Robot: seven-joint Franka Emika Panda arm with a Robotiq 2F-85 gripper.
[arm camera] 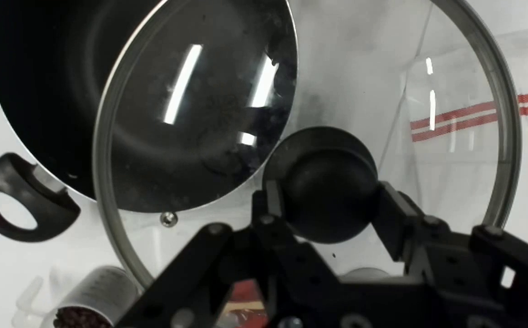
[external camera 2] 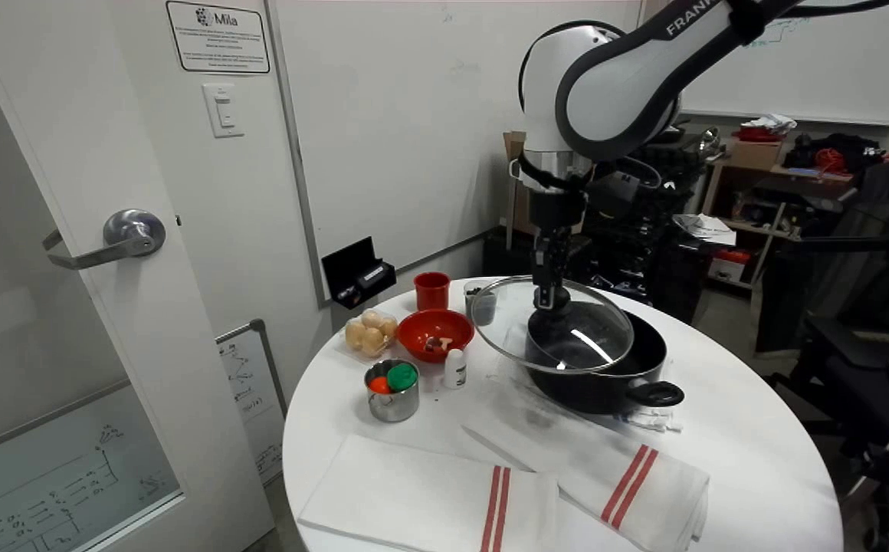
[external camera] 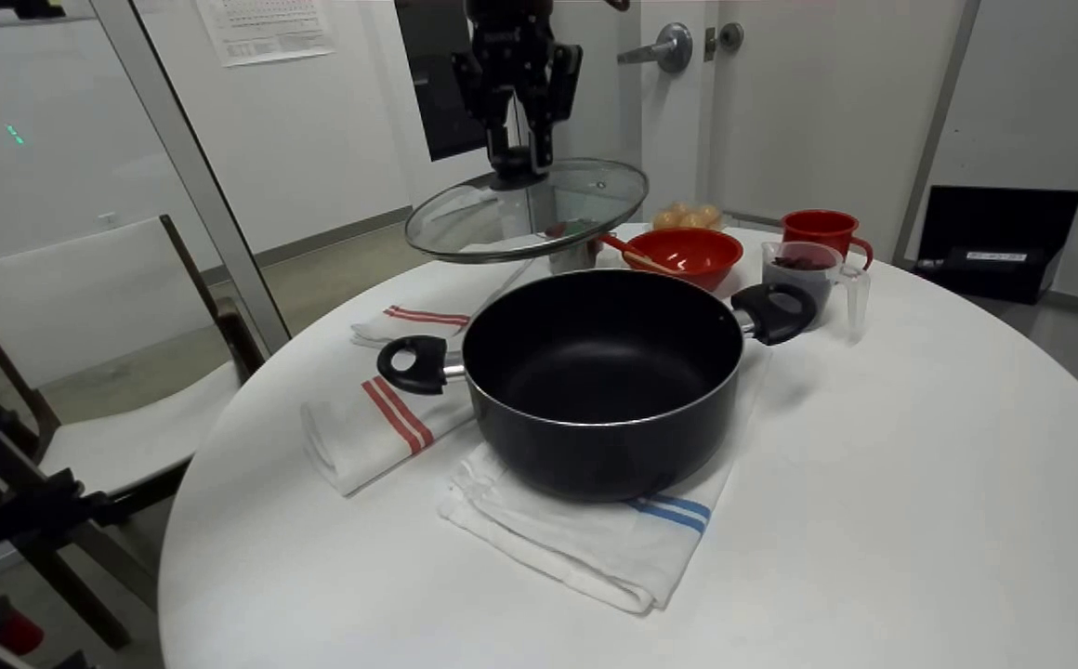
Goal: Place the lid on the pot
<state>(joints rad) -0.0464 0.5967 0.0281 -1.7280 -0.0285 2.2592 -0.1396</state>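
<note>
Fingers [arm camera: 392,223] pinch the lid [external camera: 520,223] by its knob [arm camera: 327,191]. Before lowering, centre it over the pot [external camera: 595,372]: near and right in an exterior view.

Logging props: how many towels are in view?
3: a blue-striped towel under the pot, a red-striped towel beside it, a second red-striped towel farther out. Others may be hidden.

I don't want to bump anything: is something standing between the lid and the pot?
Nothing visible is. The lid, held by its knob in the jaws, hangs above and to one side of the pot, overlapping part of it in the wrist view.
</note>
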